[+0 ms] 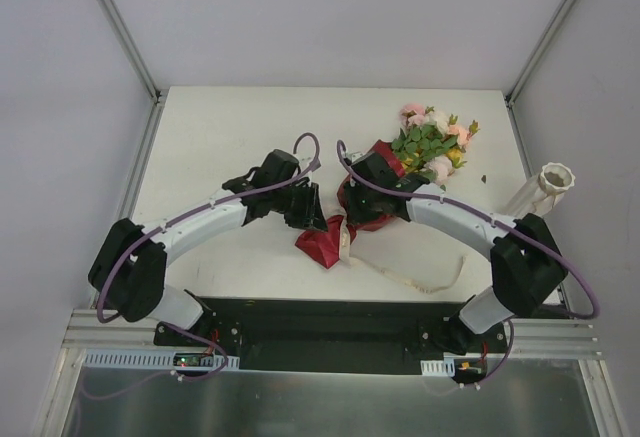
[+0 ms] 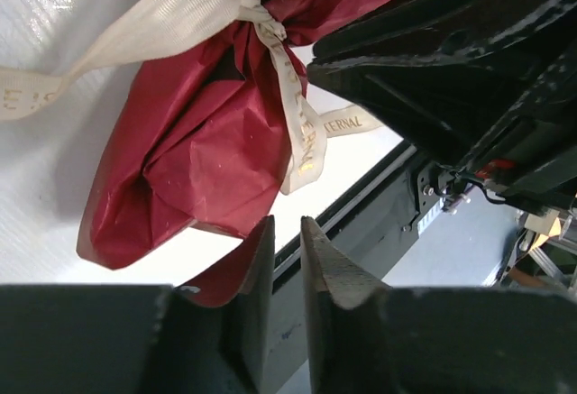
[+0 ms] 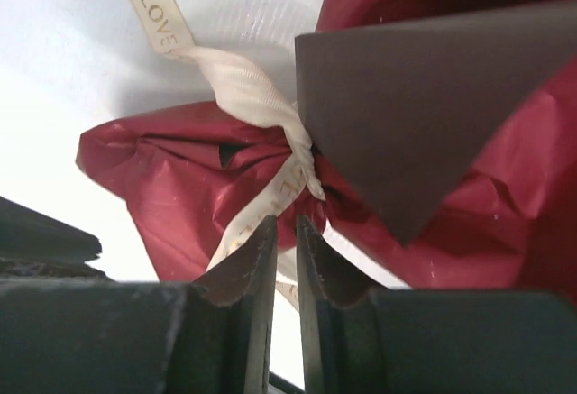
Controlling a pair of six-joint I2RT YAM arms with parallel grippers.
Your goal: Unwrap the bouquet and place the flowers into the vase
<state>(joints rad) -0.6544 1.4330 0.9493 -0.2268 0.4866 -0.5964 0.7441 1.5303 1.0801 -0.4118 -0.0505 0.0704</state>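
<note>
The bouquet (image 1: 322, 242) is lying on the desk (image 1: 220, 127) between the arms, with the flowers (image 1: 432, 142) pointing far-right and the maroon paper tail pointing toward the near edge. The left pincer (image 2: 287, 227) is hovering just beside the paper tail, jaws a narrow slit apart with nothing visible between them. The right pincer (image 3: 285, 224) is sitting at the cream ribbon (image 3: 248, 87) knot, nearly closed; whether it is pinching ribbon cannot be told. The vase (image 1: 548, 185) is sitting at the desk's right edge, well apart.
</note>
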